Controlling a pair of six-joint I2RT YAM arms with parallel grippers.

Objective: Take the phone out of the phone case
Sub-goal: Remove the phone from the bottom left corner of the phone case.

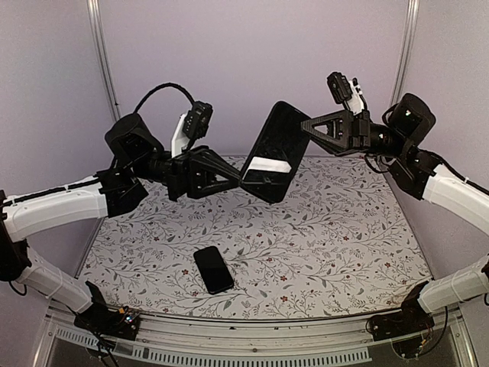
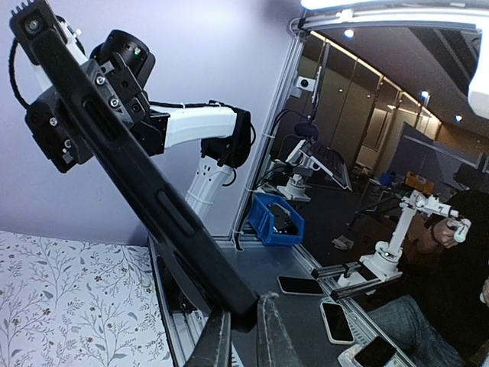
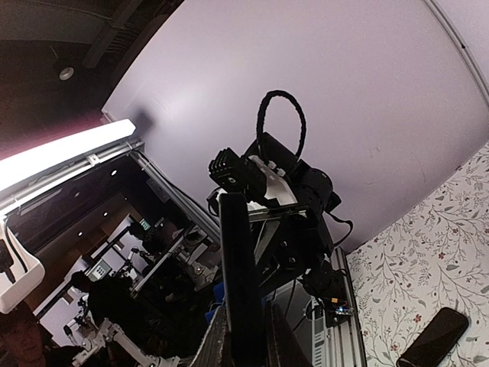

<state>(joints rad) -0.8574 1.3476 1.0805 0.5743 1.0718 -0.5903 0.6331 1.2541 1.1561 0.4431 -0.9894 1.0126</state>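
Observation:
A black phone case with a white light reflection is held tilted in the air above the back middle of the table. My left gripper is shut on its lower left edge and my right gripper is shut on its upper right edge. In the left wrist view the case runs edge-on from my left gripper up to the right arm. In the right wrist view its edge rises from my right gripper. A black phone lies flat on the table near the front, also seen in the right wrist view.
A floral mat covers the table. Purple walls and metal posts close the back and sides. Beyond the table, the left wrist view shows a blue bin and several phones on a bench.

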